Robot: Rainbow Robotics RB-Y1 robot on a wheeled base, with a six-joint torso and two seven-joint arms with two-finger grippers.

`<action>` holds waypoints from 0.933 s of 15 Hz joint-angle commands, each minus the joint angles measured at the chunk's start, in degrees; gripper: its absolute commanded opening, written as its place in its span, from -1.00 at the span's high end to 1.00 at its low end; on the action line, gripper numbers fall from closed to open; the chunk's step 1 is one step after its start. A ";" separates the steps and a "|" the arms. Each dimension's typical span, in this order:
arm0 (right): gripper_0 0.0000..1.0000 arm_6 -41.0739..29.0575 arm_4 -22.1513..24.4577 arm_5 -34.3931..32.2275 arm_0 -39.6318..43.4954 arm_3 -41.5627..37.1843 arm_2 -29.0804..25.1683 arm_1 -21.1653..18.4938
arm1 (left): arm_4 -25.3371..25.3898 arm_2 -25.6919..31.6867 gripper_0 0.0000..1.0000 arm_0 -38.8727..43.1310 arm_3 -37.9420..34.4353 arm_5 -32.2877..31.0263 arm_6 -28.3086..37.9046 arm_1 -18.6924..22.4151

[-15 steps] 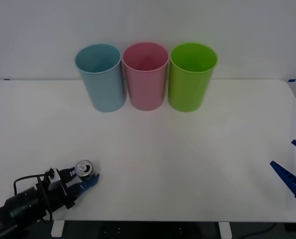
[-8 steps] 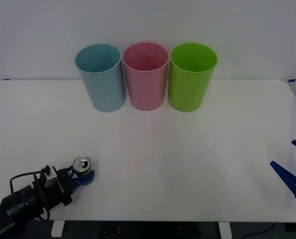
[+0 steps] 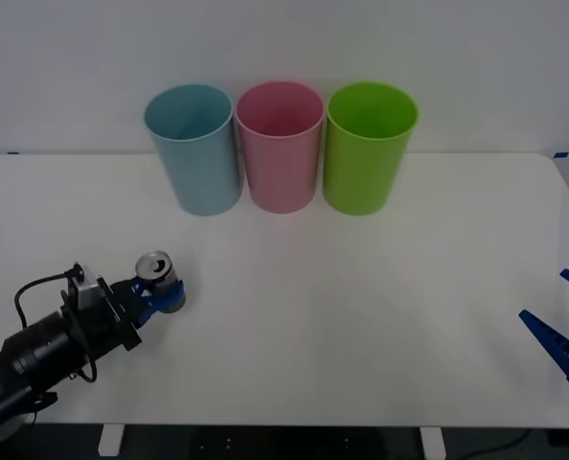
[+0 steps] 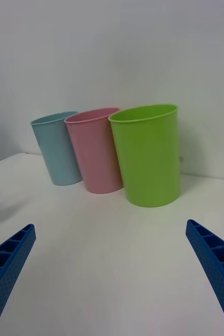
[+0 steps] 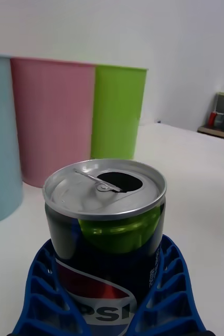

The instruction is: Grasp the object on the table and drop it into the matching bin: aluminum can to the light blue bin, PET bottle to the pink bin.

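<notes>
Front view: the left gripper (image 3: 160,297) has its jaws closed on the Pepsi can (image 3: 158,280) over the desk's (image 3: 361,316) near-left part — the right gripper (image 3: 564,326) waits at the right edge. Right wrist view: its jaws spread wide, facing the light blue bin (image 4: 57,147), pink bin (image 4: 97,149) and lime green bin (image 4: 147,154). Left wrist view: blue fingers (image 5: 41,283) clasp the upright can — tab hole open.

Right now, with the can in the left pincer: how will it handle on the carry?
The aluminum can is already opened, so probably empty and light. Its thin wall may dent if the left pincer, whose ribbed blue fingers wrap both sides, squeezes harder. The smooth printed surface could slip, though the ribs likely help. If dropped on the table, it would probably roll.
</notes>
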 commanded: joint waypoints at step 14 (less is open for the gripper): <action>-1.00 0.00 0.00 0.00 0.00 0.00 0.00 0.00 | 5.12 8.53 1.00 -0.20 -16.64 14.06 20.10 0.00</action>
